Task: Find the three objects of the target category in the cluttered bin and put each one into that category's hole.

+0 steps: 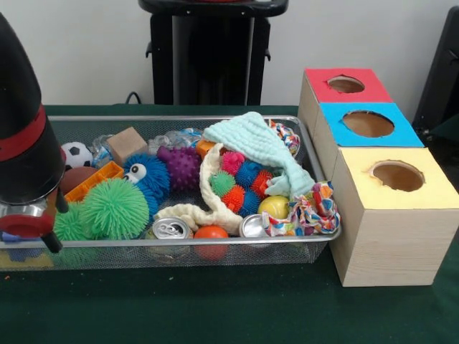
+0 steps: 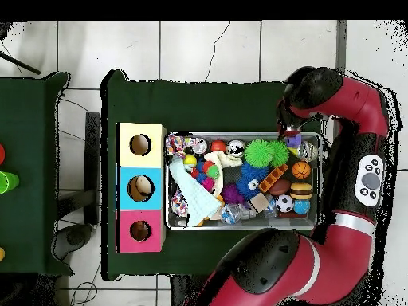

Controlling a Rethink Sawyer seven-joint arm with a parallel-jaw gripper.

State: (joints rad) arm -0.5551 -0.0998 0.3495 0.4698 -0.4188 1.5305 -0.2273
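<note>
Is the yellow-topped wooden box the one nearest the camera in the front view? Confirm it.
Yes: the yellow-topped wooden box sits in front of the blue-topped box and the red-topped box.

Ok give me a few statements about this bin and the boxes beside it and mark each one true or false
1. The yellow-topped box stands nearest the camera in the front view. True.
2. The mint green cloth lies on the table outside the bin. False: it lies inside the bin, draped over the toys.
3. A soccer ball sits in the bin. True.
4. The red-topped box has no hole. False: it has a round hole, like the blue-topped box.
5. The big spiky green ball is inside the bin. True.
</note>
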